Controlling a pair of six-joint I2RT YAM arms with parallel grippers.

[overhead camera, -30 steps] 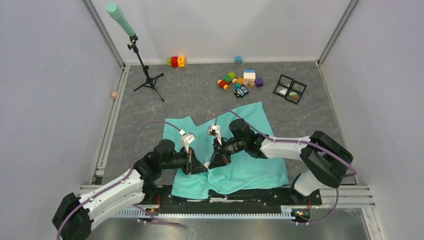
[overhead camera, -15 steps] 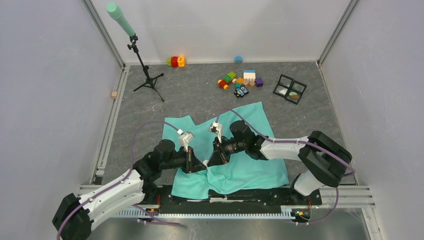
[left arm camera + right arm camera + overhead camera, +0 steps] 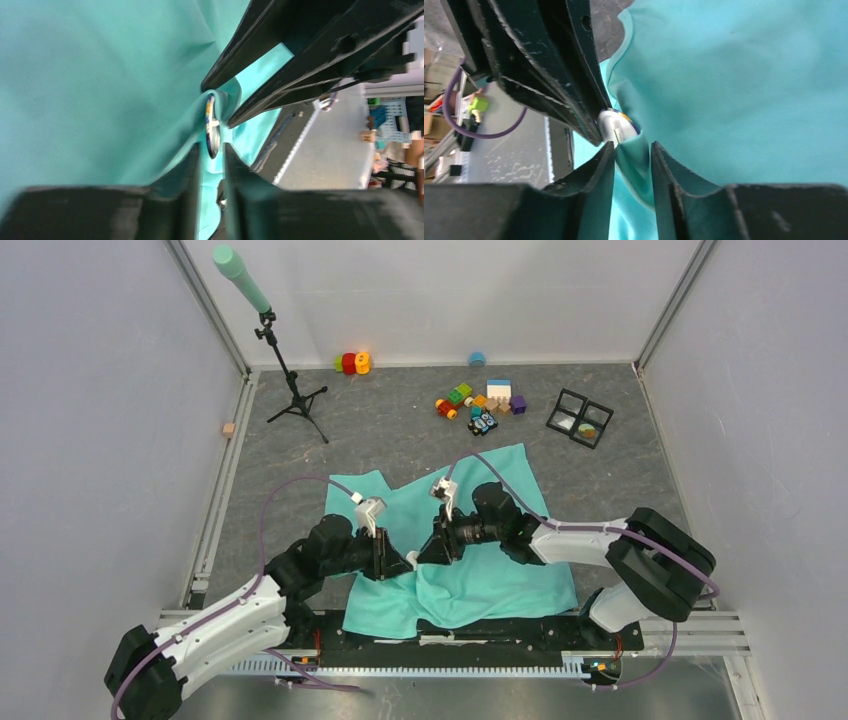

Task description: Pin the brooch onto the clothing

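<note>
The clothing [image 3: 490, 580], a mint-green T-shirt, lies spread on the grey mat in front of both arm bases. My left gripper [image 3: 405, 565] and right gripper [image 3: 424, 558] meet tip to tip over its near middle. The brooch [image 3: 212, 130], a small round silver disc seen edge-on, sits against a raised fold of the clothing [image 3: 100, 75]. The left gripper [image 3: 212, 150] stands narrowly open, the disc's lower rim between its tips. In the right wrist view the brooch [image 3: 616, 125] shows at the left fingers' tips. The right gripper [image 3: 633, 147] is open, with a loose fold of the clothing [image 3: 749, 75] between its fingers.
A tripod [image 3: 290, 390] holding a mint-green foam-tipped pole stands at the back left. Toy blocks [image 3: 480, 400] and a black four-cell tray [image 3: 580, 417] lie at the back right. Small coloured toys [image 3: 350, 362] sit by the back wall. A metal rail [image 3: 450, 640] runs along the near edge.
Both grippers' jaws have parted a little. The right wrist has drawn slightly to the right and the left wrist has moved back a touch; their tips stay together over the fold.
</note>
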